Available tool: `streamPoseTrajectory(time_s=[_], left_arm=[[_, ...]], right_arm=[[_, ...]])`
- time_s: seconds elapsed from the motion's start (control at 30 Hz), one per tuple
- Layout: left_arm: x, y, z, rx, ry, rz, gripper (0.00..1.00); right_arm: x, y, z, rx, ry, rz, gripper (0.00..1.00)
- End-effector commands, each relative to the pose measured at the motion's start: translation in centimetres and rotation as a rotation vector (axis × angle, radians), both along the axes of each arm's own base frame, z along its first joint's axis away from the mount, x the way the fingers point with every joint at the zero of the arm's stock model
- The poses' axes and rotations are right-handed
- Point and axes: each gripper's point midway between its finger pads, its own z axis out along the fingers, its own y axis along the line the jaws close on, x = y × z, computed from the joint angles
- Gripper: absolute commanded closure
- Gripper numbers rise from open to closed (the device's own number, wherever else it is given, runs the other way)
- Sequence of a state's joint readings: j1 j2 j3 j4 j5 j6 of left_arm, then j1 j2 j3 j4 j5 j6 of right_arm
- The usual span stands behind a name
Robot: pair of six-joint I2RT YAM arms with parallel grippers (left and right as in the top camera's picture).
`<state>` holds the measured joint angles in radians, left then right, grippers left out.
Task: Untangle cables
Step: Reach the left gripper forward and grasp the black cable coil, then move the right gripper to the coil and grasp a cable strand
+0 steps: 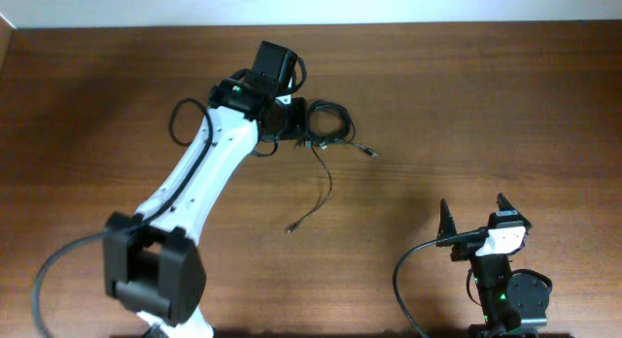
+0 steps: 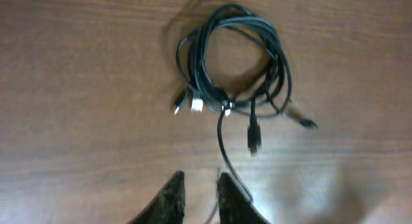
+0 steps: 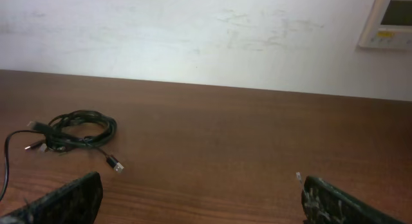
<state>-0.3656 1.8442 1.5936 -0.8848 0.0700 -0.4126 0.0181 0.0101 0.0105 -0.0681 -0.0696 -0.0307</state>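
1. Locate cables (image 2: 198, 69) bundled in overlapping loops on worktop (image 2: 77, 89), just ahead of left gripper (image 2: 201, 199).
2. Note strand (image 2: 221, 143) trailing from bundle past nearly closed fingertips (image 2: 235, 201); cannot tell whether pinched. Likely positioned to draw this strand free.
3. Find right gripper (image 3: 203, 205) wide open, empty, well apart from cables, presumably parked clear.
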Motion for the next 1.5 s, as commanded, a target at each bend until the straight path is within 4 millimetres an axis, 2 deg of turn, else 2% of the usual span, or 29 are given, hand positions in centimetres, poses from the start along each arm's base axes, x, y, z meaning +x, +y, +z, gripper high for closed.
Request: streamPoseTrajectory(time_s=[0.0,0.1,0.17,0.23,0.3,0.37,0.4,0.47,0.53,0.7,0.77,0.83,0.93,1.0,1.07,1.23,1.3,1.37,1.43,1.47], left_arm=[[1.9,-0.6,-3.2,-0.001,0.018,0.041,0.73],[3.5,-1.2,-6.2,-0.011,0.028,0.069,0.62],[4.6,-1.6,-7.8,-0.015,0.016,0.070,0.60],[5.6,-2.0,-10.2,-0.018,0.012,0.069,0.63],[5.8,-2.1,-12.4,-0.008,0.032,0.070,0.70],[5.8,-2.1,-13.4,-0.003,0.045,0.070,0.88],[5.8,-2.1,-13.4,-0.003,0.045,0.069,0.99],[5.9,-2.2,-12.8,0.000,0.028,0.035,1.00],[5.4,-2.3,-11.9,0.024,0.016,-0.083,1.00],[1.3,1.4,-7.2,0.137,0.078,-0.283,1.00],[-0.2,2.6,-6.1,0.109,0.127,-0.295,1.00],[-1.4,3.0,-6.2,0.065,0.171,-0.353,1.00],[-2.5,3.8,-7.6,0.067,0.220,-0.351,1.00],[-3.1,3.6,-8.6,0.055,0.226,-0.385,1.00],[-2.7,2.7,-8.6,0.010,0.196,-0.395,1.00],[-2.0,2.3,-8.6,0.004,0.167,-0.391,1.00],[-1.9,2.1,-8.5,0.001,0.162,-0.385,1.00],[-1.9,2.0,-8.5,-0.003,0.163,-0.374,1.00],[-2.0,1.5,-8.4,-0.036,0.164,-0.386,1.00],[-2.1,1.3,-8.3,-0.046,0.164,-0.389,1.00]], right_arm=[[0.0,-0.2,-0.2,-0.002,0.003,-0.007,0.02],[0.0,-0.2,-0.2,-0.002,0.003,-0.007,0.01],[0.0,-0.2,-0.2,-0.002,0.003,-0.007,0.01],[0.0,-0.2,-0.2,-0.002,0.003,-0.007,0.02],[0.0,-0.2,-0.2,-0.002,0.003,-0.007,0.02],[0.0,-0.2,-0.2,-0.002,0.003,-0.007,0.02],[0.0,-0.2,-0.2,-0.002,0.003,-0.007,0.01],[0.0,-0.2,-0.2,-0.002,0.003,-0.007,0.02],[0.0,-0.2,-0.2,-0.002,0.003,-0.007,0.02],[0.0,-0.2,-0.2,-0.002,0.003,-0.007,0.01],[0.0,-0.2,-0.2,-0.002,0.003,-0.007,0.01],[0.0,-0.2,-0.2,-0.002,0.003,-0.007,0.01],[0.0,-0.2,-0.2,-0.002,0.003,-0.007,0.02],[0.0,-0.2,-0.2,-0.002,0.003,-0.007,0.02],[0.0,-0.2,-0.2,-0.002,0.003,-0.007,0.01],[0.0,-0.3,-0.1,-0.010,-0.002,-0.013,0.01],[-0.1,0.5,-0.1,-0.002,-0.002,0.032,0.02],[-0.1,1.3,1.1,0.133,-0.034,0.074,0.02],[-1.3,4.5,5.5,0.325,-0.147,0.286,0.01],[-1.7,4.9,6.3,0.357,-0.142,0.310,0.01]])
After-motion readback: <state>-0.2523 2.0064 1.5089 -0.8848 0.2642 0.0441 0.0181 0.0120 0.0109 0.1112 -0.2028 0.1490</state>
